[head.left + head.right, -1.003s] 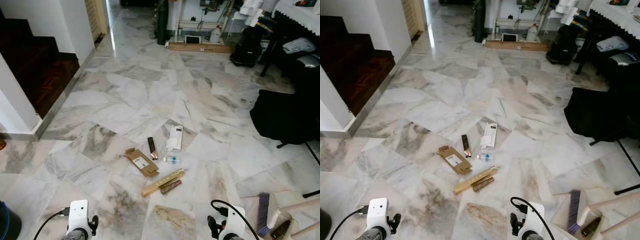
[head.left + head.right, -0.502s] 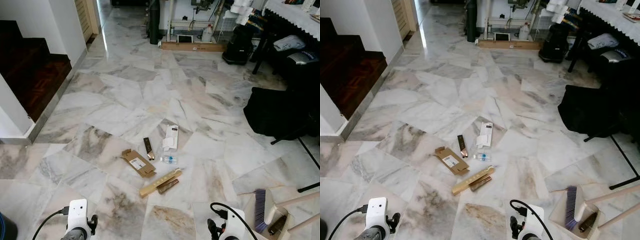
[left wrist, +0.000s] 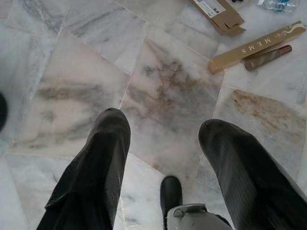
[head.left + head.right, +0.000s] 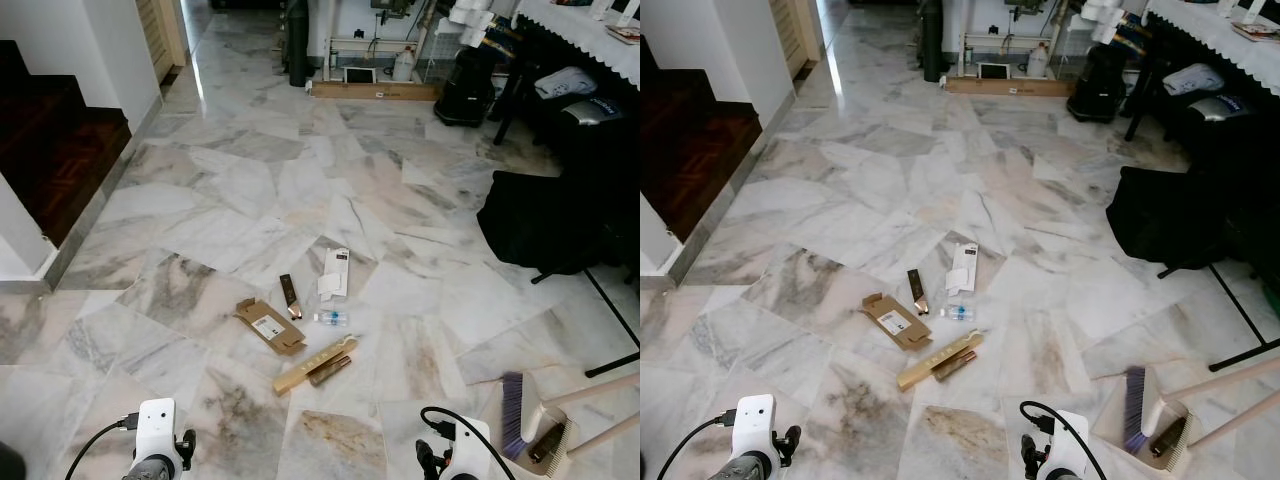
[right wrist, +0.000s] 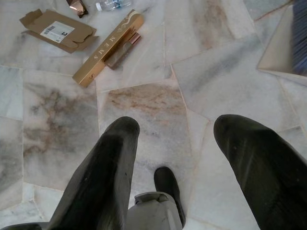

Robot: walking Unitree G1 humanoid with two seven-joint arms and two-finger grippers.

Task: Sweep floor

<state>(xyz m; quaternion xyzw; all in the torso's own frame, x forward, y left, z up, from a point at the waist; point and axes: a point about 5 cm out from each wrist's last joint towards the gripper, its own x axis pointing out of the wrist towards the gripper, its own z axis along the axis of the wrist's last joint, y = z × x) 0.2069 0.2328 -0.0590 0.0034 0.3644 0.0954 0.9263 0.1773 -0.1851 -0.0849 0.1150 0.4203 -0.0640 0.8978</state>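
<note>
Marble floor (image 4: 250, 190) spreads out ahead in pale veined slabs, hard and glossy, so light litter should slide across it easily under bristles. To the robot's right stands a cream dustpan (image 4: 553, 452), tilted, with a broom (image 4: 513, 414) resting in it; two pale wooden handles (image 4: 590, 392) run off to the right, one per tool by the look of it. Both are probably light and stiff, and the sensible place to take hold is partway along a handle, where the claw can close round bare wood rather than at the soft purple-tipped bristles.

Litter lies in one loose cluster in the middle of the floor, six pieces counted: one flattened brown cardboard box (image 4: 268, 325), one long gold carton (image 4: 314, 365), one white packet (image 4: 334, 274), one slim dark packet (image 4: 290, 296), one brown tube (image 4: 330, 370) touching the gold carton, and one small clear bottle (image 4: 328, 318). All look light; the bottle and tube may roll rather than slide.

Left claw (image 3: 165, 139) hangs high over bare marble near the gold carton, fingers spread and holding nothing. Right claw (image 5: 175, 143) is likewise spread wide and empty, between the litter and the dustpan, nothing yet grasped.
</note>
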